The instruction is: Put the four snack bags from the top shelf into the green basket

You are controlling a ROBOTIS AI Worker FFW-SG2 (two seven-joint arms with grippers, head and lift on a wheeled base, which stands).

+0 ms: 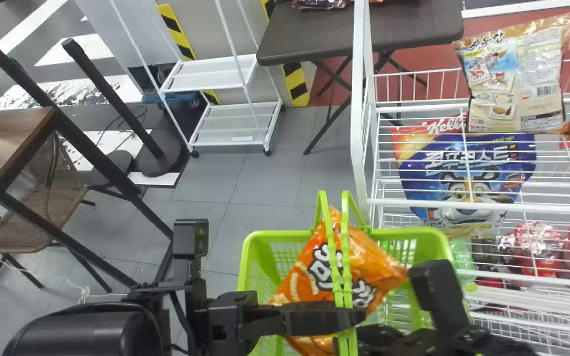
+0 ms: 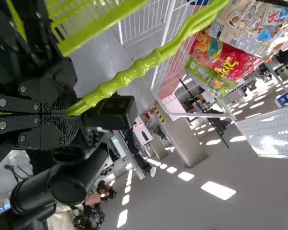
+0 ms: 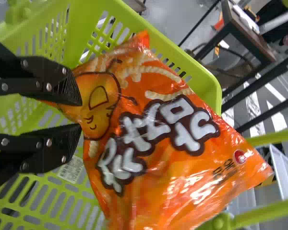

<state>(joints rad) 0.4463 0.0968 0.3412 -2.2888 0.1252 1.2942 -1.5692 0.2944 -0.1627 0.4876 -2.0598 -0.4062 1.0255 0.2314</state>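
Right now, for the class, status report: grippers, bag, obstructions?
Left gripper shut on basket handles. Right gripper open at orange snack bag. Bag tilted in green basket, handles crossing over it.

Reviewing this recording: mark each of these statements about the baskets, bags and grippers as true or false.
1. The left gripper is closed on the handles of the green basket. True.
2. The orange snack bag lies on the floor. False: it is in the green basket.
3. The right gripper has its fingers apart. True.
4. In the head view, the blue bag is left of the green basket. False: it is on the white rack, to the right.
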